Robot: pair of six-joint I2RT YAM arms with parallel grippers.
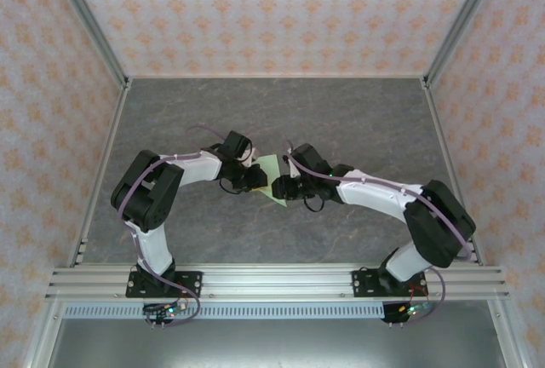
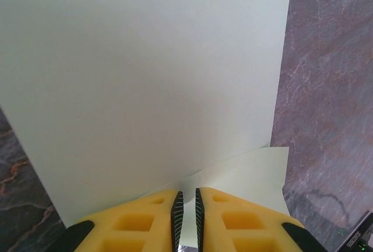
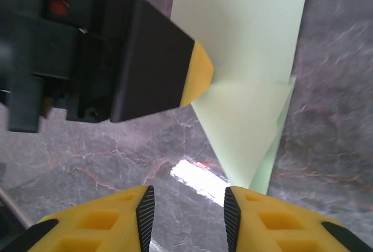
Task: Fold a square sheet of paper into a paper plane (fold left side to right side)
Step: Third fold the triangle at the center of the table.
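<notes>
The pale green sheet of paper (image 1: 271, 169) lies mid-table between both grippers, partly folded, with a pointed end toward the right arm. In the left wrist view the paper lies flat on the table with its folded flap on it at the bottom of the view. My left gripper (image 2: 187, 196) is part shut, its fingertips holding the paper down, with nothing in the narrow gap between the pads. My right gripper (image 3: 188, 193) is open above the bare table, its right finger close to the paper's folded point (image 3: 245, 129). The left gripper's finger (image 3: 145, 59) reaches onto the paper from the left.
The grey marbled tabletop (image 1: 281, 112) is walled by patterned panels at the back and sides. An aluminium rail (image 1: 272, 281) carries both arm bases at the near edge. The two grippers (image 1: 255, 179) (image 1: 278, 187) are very close together.
</notes>
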